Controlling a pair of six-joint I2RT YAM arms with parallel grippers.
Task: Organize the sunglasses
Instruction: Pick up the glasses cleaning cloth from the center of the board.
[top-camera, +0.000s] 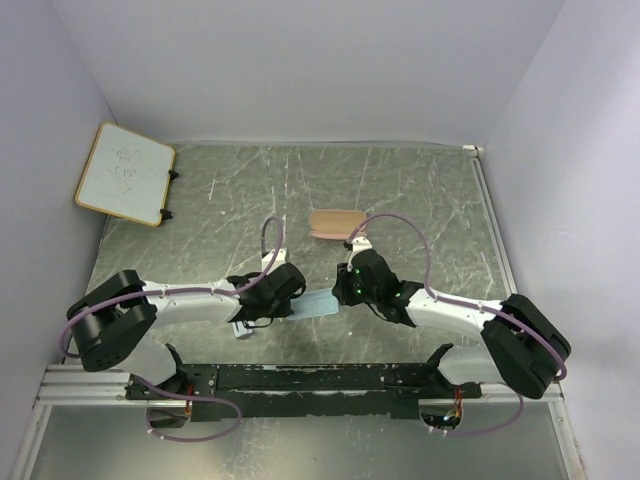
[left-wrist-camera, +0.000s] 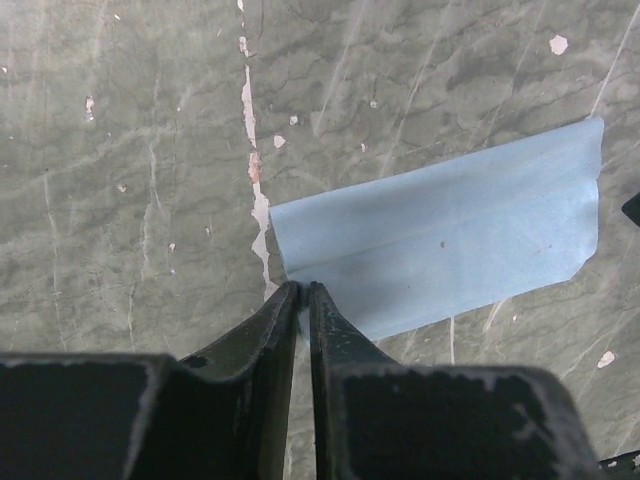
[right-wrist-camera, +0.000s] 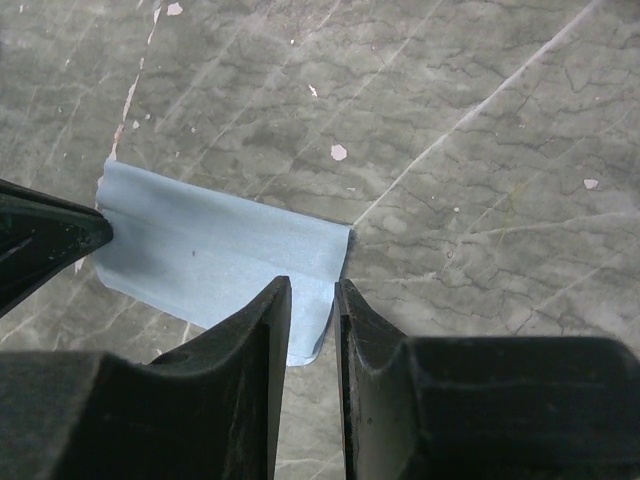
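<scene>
The sunglasses show partly from under my left gripper in the top view. A light blue-grey cloth (top-camera: 316, 305) lies on the table between my two grippers. My left gripper (left-wrist-camera: 303, 288) has its jaws pressed together on the cloth's (left-wrist-camera: 450, 230) near left corner. My right gripper (right-wrist-camera: 313, 283) is at the cloth's (right-wrist-camera: 210, 250) other end. Its fingers stand a little apart and straddle the cloth's edge, with a gap showing between them. In the top view the left gripper (top-camera: 290, 303) and right gripper (top-camera: 342, 298) face each other across the cloth.
A tan-pink oblong case (top-camera: 338, 224) lies just behind the right gripper. A small whiteboard (top-camera: 125, 172) leans at the back left corner. White walls close in the marbled grey table (top-camera: 430, 200) on three sides. The left gripper's fingertip (right-wrist-camera: 60, 235) shows in the right wrist view.
</scene>
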